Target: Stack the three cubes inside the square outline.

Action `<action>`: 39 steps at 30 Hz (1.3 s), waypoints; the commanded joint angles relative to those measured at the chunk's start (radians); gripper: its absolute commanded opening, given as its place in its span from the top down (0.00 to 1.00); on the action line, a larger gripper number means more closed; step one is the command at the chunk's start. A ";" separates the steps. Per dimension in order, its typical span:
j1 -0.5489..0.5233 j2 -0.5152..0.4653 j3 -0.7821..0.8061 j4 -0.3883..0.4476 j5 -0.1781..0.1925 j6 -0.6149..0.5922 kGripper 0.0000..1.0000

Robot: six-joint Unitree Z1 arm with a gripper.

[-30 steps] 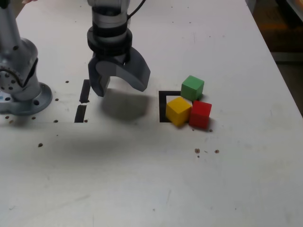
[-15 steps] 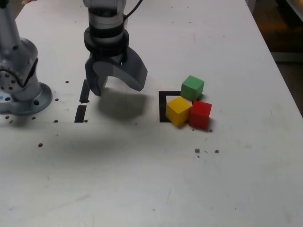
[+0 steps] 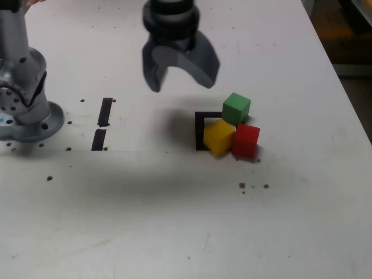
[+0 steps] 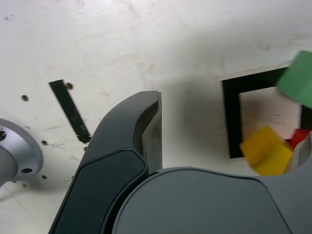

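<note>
The gripper (image 3: 181, 72) hung above the table (image 3: 174, 221) with its jaws spread wide and nothing between them, up and toward the exterior view's left of the square outline (image 3: 201, 131). The yellow cube (image 3: 219, 136) sat on the outline, the green cube (image 3: 236, 108) at the outline's far edge and the red cube (image 3: 246, 140) beside the yellow one on the exterior view's right; how far each overlapped the tape was hard to judge, since the cubes hid much of the frame. All three rested on the table, none stacked. The step in hand looked like the approach for a first pick. Next the gripper would need to come over one cube, straddle it without nudging the neighbours, and close.
</note>
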 commanded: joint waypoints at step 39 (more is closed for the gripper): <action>0.042 0.214 -0.035 0.007 -0.080 0.017 0.04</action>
